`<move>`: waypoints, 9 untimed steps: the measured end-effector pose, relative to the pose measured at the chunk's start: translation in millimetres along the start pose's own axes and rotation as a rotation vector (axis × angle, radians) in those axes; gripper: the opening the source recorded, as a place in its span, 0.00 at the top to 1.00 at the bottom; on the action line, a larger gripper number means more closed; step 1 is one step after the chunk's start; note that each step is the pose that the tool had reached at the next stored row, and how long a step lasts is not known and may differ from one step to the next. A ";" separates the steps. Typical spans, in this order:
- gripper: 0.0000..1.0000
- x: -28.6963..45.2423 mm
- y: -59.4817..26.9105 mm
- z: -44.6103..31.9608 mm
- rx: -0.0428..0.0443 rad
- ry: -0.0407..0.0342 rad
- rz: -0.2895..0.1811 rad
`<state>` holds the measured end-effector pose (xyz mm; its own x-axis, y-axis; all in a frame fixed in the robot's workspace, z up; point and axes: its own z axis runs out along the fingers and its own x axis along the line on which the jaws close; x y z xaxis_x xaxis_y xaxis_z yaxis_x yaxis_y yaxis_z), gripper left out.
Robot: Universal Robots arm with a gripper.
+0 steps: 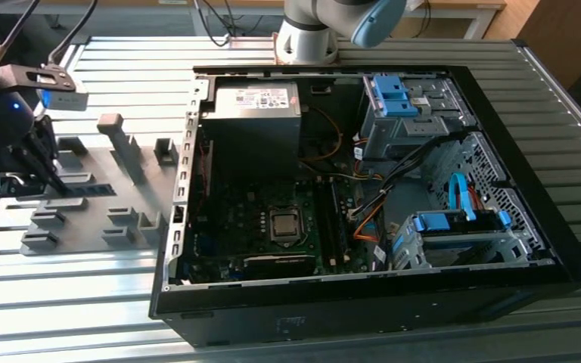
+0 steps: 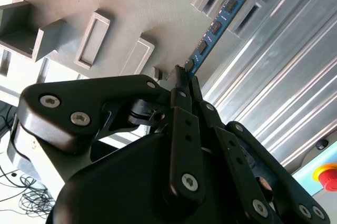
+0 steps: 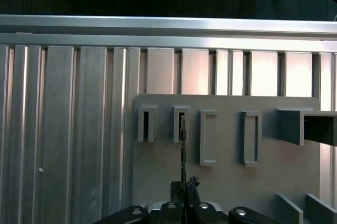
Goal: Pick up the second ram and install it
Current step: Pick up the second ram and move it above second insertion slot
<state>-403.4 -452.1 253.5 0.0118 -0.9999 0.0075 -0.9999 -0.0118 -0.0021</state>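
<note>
hand [image 2: 182, 78] pinching second ram [image 2: 213, 29] end; far end beside gray rack [image 2: 121, 2] slots

The worktop [image 1: 69, 302] is a big silver metal top made of long flat strips with thin grooves between them. In the first wrist view the strips [image 3: 63, 129] run side by side up to a shiny bar at the edge.

Three things sit on it. A flat gray rack [image 1: 94, 219] lies near the exterior view's left. It has little blocks and long, thin slots sticking up, which show in both wrist views [image 2: 131, 8] [image 3: 226, 182]. Just beside it lies a big black computer case [image 1: 371, 310], on its side with its inside open. Behind the case stands the round base of the robot arm [image 1: 306, 38].
</note>
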 end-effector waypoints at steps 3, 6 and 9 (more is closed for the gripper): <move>0.86 0.0 0.0 -3.1 0.0000 0.0000 0.000; 0.86 0.0 0.0 -6.0 0.0000 0.0000 0.000; 0.86 0.1 0.0 -9.1 0.0001 -0.0001 0.000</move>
<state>-403.4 -452.1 262.7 0.0118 -0.9999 0.0075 -0.9999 -0.0118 -0.0022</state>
